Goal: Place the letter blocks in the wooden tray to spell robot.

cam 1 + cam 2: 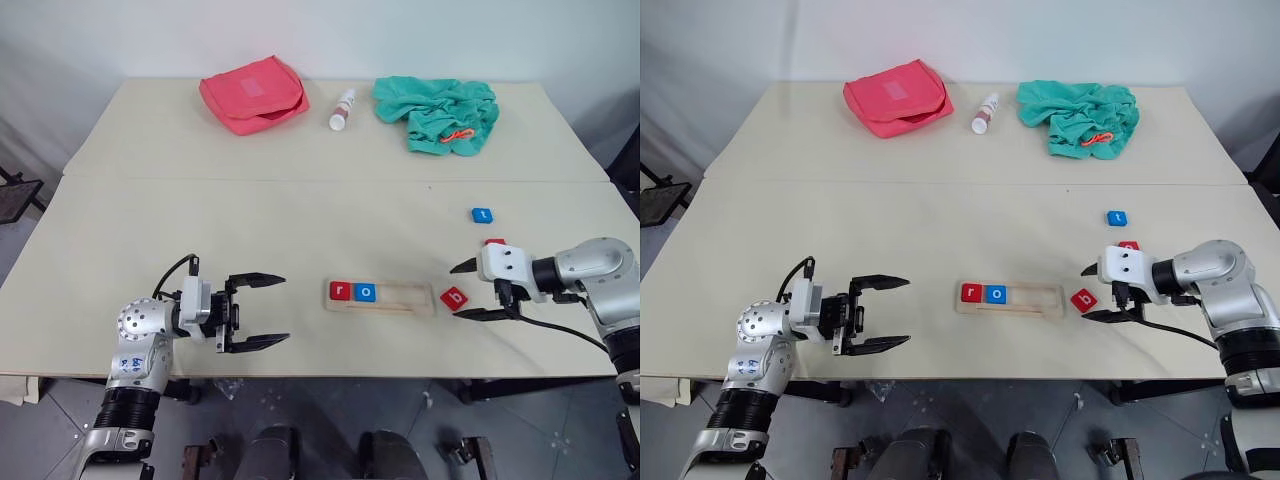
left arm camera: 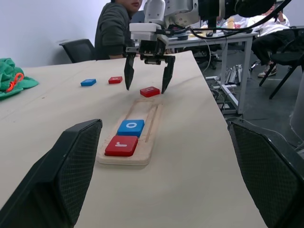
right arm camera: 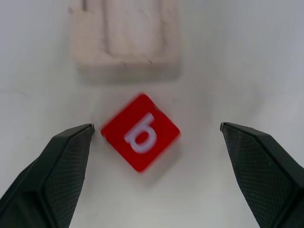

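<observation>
The wooden tray [image 1: 380, 297] lies near the front middle of the counter [image 1: 300, 215] and already holds the red r block [image 1: 340, 291] and the blue o block [image 1: 365, 292] side by side at its left end, so the step in hand looks like the third letter. The right gripper [image 1: 466, 290] hovers with its jaws spread wide on either side of the red b block [image 1: 454, 297], which sits flat on the counter just right of the tray, turned cornerwise to the jaws (one black fingertip is close to a corner). The next move likely calls for lowering and closing across the tile's thin edges. The blue t block [image 1: 482, 214] and another red block [image 1: 495, 241] wait farther right. The left gripper [image 1: 262, 312] idles with jaws open and empty, left of the tray. The tiles are small, smooth, flat squares; the tray is pale grooved wood with rounded ends.
</observation>
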Motion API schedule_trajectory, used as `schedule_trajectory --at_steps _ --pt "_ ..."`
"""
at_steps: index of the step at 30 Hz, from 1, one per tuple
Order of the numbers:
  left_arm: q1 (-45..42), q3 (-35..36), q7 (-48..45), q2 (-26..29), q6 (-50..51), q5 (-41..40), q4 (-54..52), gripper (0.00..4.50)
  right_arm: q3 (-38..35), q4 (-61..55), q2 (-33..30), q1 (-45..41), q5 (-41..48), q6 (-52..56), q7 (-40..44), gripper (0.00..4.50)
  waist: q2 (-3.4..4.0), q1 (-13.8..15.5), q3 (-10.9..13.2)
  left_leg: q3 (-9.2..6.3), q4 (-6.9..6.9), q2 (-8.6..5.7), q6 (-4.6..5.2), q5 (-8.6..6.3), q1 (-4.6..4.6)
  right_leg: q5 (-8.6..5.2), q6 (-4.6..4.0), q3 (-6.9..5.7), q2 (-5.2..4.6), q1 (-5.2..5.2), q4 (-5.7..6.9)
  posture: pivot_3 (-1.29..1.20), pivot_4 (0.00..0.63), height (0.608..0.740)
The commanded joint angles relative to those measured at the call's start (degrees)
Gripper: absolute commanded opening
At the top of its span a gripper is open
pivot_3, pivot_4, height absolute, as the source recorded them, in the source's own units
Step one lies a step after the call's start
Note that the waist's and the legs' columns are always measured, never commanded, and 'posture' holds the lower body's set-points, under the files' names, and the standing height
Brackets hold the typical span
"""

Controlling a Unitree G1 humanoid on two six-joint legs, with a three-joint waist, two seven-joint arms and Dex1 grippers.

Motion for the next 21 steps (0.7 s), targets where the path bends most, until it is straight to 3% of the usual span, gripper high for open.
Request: schedule_trajectory --at_steps 1,18,21 --pt "-0.2 0.2 0.4 -0.2 -0.8 -0.2 -0.4 4.50 1.4 2.1 0.6 -1.8 -0.8 -2.6 1.8 4.45 0.00 0.0 0.0 0.00 0.00 0.00 0.00 0.00 0.00 0.00 0.00 0.00 0.00 0.00 0.00 0.00 0.150 0.740" --pt "0.7 0.1 2.0 -0.5 -1.4 0.1 -1.3 4.50 6.5 19.6 0.7 -10.6 -4.8 -11.6 8.5 4.45 0.00 0.2 0.0 -0.25 0.08 -0.05 0.00 0.00 0.02 0.00 0.00 -0.20 -0.02 0.24 -0.11 0.00 0.150 0.740" --pt "0.6 0.1 2.2 -0.6 -1.6 0.1 -1.2 4.50 6.2 19.9 1.2 -10.9 -3.4 -11.6 9.6 3.58 -0.01 0.1 0.0 -0.30 0.10 -0.05 0.00 0.00 0.03 0.00 0.00 -0.24 -0.02 0.28 -0.11 0.00 0.150 0.740"
